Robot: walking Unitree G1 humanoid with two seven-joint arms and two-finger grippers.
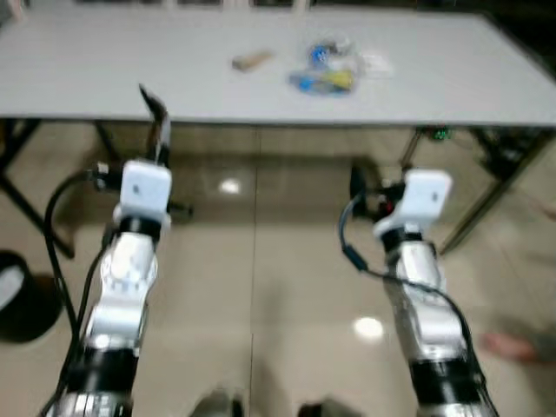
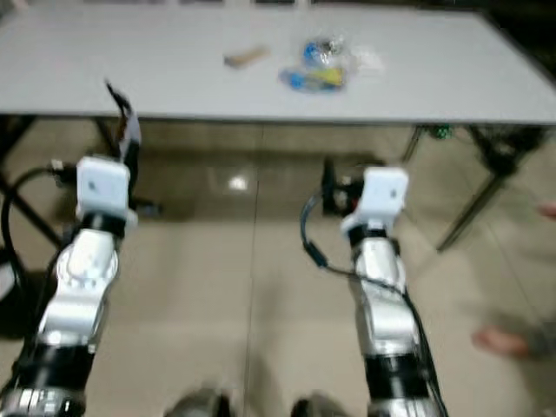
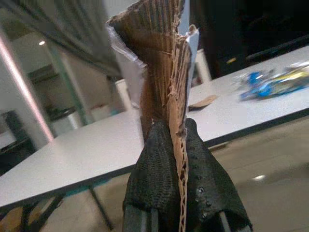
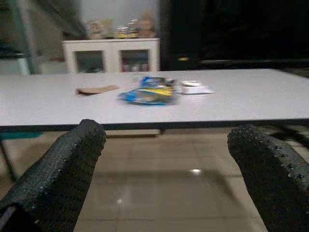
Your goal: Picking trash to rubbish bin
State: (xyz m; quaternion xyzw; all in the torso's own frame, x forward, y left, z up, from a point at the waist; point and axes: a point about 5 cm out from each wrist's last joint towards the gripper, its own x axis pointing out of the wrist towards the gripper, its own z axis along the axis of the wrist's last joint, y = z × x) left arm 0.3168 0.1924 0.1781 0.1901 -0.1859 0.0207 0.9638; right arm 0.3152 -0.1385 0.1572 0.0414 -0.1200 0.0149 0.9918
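Observation:
My left gripper (image 3: 177,145) is shut on a torn piece of brown cardboard (image 3: 161,63), held out in front of the near edge of the white table (image 1: 104,69), higher than its top. In the left eye view it (image 1: 159,130) points up towards that edge. On the table lie a small brown scrap (image 1: 252,60), a heap of blue and yellow wrappers (image 1: 326,71) and a white slip (image 1: 375,62). My right gripper (image 4: 166,154) is open, nothing between its fingers (image 4: 72,159), in front of the table, a little higher than its top, and facing the wrappers (image 4: 149,93).
A black bin (image 1: 19,300) stands on the tiled floor at the far left. Black table legs (image 1: 482,200) slant under the right end. A person's foot (image 1: 512,346) shows at the right edge. A white cabinet (image 4: 112,54) stands behind the table.

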